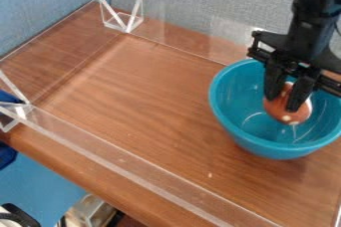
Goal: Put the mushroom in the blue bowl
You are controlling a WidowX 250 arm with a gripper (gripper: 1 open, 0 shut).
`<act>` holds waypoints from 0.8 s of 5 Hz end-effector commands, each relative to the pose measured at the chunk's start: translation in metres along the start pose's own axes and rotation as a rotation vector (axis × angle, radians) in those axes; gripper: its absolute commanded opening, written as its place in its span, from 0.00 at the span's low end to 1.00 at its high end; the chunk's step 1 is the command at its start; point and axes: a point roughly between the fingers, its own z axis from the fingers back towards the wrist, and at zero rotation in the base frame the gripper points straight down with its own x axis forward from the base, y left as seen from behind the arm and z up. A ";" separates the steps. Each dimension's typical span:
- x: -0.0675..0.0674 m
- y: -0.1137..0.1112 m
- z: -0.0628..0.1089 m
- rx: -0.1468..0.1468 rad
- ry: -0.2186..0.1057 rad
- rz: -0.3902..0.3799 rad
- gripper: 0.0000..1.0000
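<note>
Camera view: the gripper (pixel 288 96) is gripping the mushroom (pixel 289 112) over the blue bowl (pixel 245 129), release coming next.

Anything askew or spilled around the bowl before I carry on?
Nothing stands out: the blue bowl sits upright on the wooden table, and the mushroom is at the claw over the bowl's opening. I see no spill.
</note>
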 end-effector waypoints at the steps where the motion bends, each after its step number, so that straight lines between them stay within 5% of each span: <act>1: 0.015 0.004 0.013 -0.003 -0.051 0.047 0.00; 2: 0.021 0.006 0.011 0.002 -0.047 0.088 0.00; 4: 0.026 0.034 -0.017 0.002 -0.037 0.040 0.00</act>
